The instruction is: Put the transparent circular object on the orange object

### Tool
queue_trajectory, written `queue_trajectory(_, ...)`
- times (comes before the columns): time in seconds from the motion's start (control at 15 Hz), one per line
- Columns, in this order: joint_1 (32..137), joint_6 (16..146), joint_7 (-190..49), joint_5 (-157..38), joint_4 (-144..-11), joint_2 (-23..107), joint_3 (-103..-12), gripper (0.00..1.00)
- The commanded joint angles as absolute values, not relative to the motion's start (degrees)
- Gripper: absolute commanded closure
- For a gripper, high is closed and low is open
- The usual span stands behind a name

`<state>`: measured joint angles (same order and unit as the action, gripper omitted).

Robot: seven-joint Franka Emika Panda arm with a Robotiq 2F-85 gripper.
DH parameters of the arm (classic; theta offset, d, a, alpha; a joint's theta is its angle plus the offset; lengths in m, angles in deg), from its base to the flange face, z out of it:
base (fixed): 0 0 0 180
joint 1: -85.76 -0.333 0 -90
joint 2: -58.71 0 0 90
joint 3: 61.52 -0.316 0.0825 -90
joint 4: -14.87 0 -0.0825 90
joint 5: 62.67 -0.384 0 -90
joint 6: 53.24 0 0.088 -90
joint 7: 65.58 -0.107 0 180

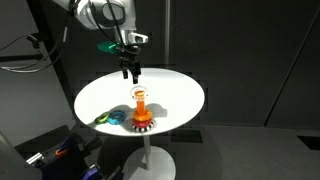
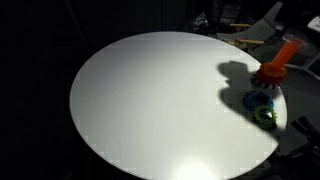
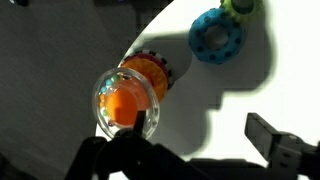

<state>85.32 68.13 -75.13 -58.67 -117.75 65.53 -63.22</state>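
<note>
— Look at the gripper: hovering above the white table, spread wide, gripping nothing.
— And where to find the transparent circular object?
— Ringed around the top of the orange object, just beside one finger in the wrist view. Beyond the red toothed base: blue ring and green ring, side by side.

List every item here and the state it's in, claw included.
Orange peg: upright on its red toothed base.
Clear ring: over the peg, near its top, not held.
Green ring: on the table, cut off by the wrist view's edge.
Blue ring: flat on the table beside the green one.
Claw: open, empty, above the peg.
</note>
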Motion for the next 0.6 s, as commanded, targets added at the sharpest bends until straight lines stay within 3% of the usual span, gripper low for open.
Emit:
queue_trajectory(0.0, 85.8, 66.95, -76.73, -57.63, -118.24, 66.95, -63.07, 0.0)
queue_trajectory(0.53, 85.85, 67.55, -76.98, -57.58, -118.48, 66.28, -63.11, 0.0)
